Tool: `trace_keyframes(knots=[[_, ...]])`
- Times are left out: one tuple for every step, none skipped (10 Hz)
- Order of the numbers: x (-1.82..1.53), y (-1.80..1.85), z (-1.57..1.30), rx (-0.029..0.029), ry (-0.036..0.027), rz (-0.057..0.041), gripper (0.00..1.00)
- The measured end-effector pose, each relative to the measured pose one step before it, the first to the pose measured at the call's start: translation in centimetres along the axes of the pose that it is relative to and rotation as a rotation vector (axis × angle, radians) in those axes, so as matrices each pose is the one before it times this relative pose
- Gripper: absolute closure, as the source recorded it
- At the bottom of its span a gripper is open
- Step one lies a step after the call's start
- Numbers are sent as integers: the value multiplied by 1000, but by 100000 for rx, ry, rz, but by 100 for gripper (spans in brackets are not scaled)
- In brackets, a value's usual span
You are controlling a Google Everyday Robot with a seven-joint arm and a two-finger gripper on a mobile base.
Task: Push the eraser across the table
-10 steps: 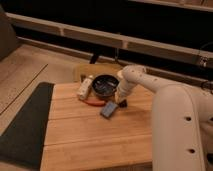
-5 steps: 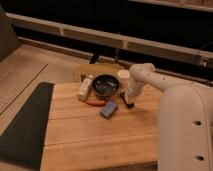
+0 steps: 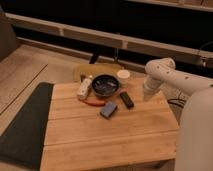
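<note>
The eraser (image 3: pixel 126 99) is a small black bar lying on the light wooden table (image 3: pixel 110 140), right of the middle and just in front of the dark bowl (image 3: pixel 105 85). My gripper (image 3: pixel 147 95) hangs at the end of the white arm, low over the table's right edge. It is a short way right of the eraser and apart from it.
A blue-grey block (image 3: pixel 108 110) lies left and in front of the eraser. A thin red-orange item (image 3: pixel 94 102), a white bottle (image 3: pixel 85 86) and a white cup (image 3: pixel 123 76) sit around the bowl. A dark grey mat (image 3: pixel 22 125) lies left of the table.
My arm has swung to the right, from over the eraser and block to the table's right edge. The eraser now shows in full.
</note>
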Motion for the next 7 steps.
trace_keyframes(knots=[[-885, 1418, -109, -295, -1412, -3748, 98], [-1163, 2159, 217, -1017, -818, -4756, 98], [-990, 1347, 444, 159, -365, -3384, 98], [-87, -18, -104, 195, -123, -211, 98], [213, -159, 45, 418, 707, -96, 98], [104, -177, -17, -17, -40, 351, 98], [60, -71, -13, 111, 107, 160, 98]])
